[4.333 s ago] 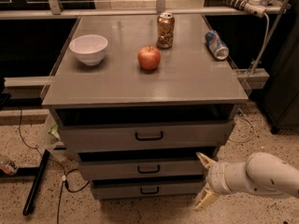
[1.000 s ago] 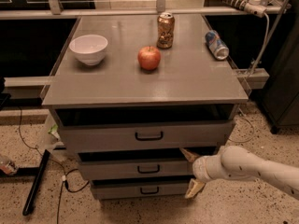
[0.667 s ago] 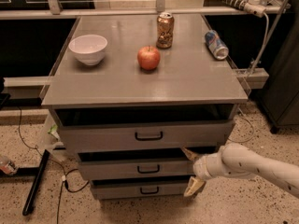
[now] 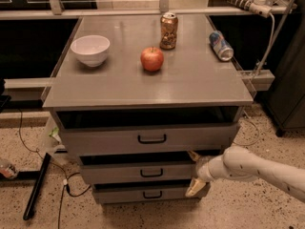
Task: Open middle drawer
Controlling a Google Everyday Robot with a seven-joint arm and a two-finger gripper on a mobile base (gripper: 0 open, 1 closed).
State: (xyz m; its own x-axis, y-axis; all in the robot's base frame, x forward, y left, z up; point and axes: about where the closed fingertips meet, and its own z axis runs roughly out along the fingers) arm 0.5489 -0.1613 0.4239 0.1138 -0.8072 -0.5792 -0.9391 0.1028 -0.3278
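Note:
The middle drawer (image 4: 119, 172) is the grey flat front between two others on the cabinet, with a small black loop handle (image 4: 151, 173). It looks pushed in. My gripper (image 4: 194, 171) is at the right end of this drawer front, well right of the handle. It is open, with one cream fingertip (image 4: 193, 155) at the drawer's top edge and the other (image 4: 194, 188) in front of the bottom drawer. My white arm (image 4: 257, 168) reaches in from the lower right.
The top drawer (image 4: 109, 140) and bottom drawer (image 4: 119, 194) are above and below. On the cabinet top (image 4: 119, 85) are a white bowl (image 4: 90, 49), a red apple (image 4: 152, 59), an upright can (image 4: 168, 31) and a lying can (image 4: 221, 46). A black pole (image 4: 35, 187) and cables lie on the floor at left.
My gripper has moved left from beside the cabinet to the right end of the middle drawer front. Over the last second it has barely shifted. The drawers have not moved.

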